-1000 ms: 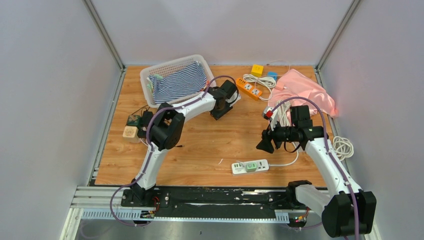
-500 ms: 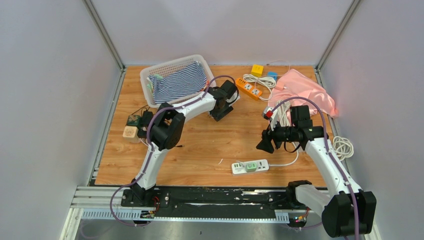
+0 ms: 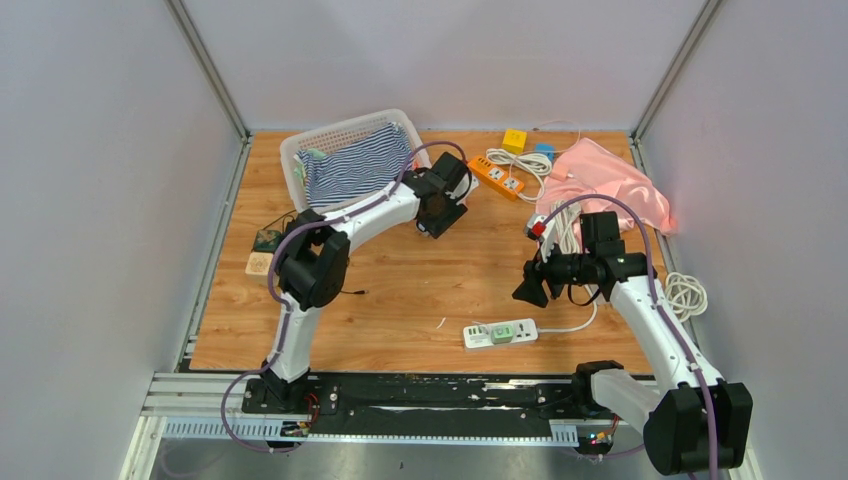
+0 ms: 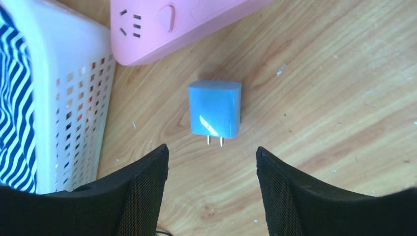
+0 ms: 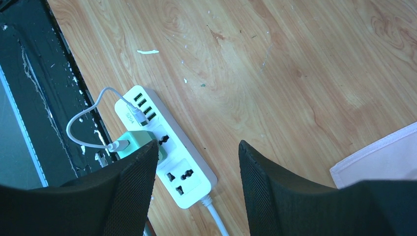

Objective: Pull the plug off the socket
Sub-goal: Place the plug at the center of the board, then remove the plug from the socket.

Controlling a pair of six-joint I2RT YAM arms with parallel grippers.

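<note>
L gripper (image 4: 211,150) is open, nothing in it, just beside the white basket (image 4: 74,73). Blue plug (image 4: 215,109) lies loose by the basket, out of the pink socket strip (image 4: 172,24). R gripper (image 5: 196,145) is open too, far from the basket, over a white strip (image 5: 184,169) w/ a green plug (image 5: 133,143).

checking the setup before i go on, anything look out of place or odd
A blue plug lies loose on the table, prongs bare, just off the pink socket strip and beside the white basket.

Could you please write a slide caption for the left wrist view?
Open left gripper facing a blue plug lying free beside the pink power strip.
</note>
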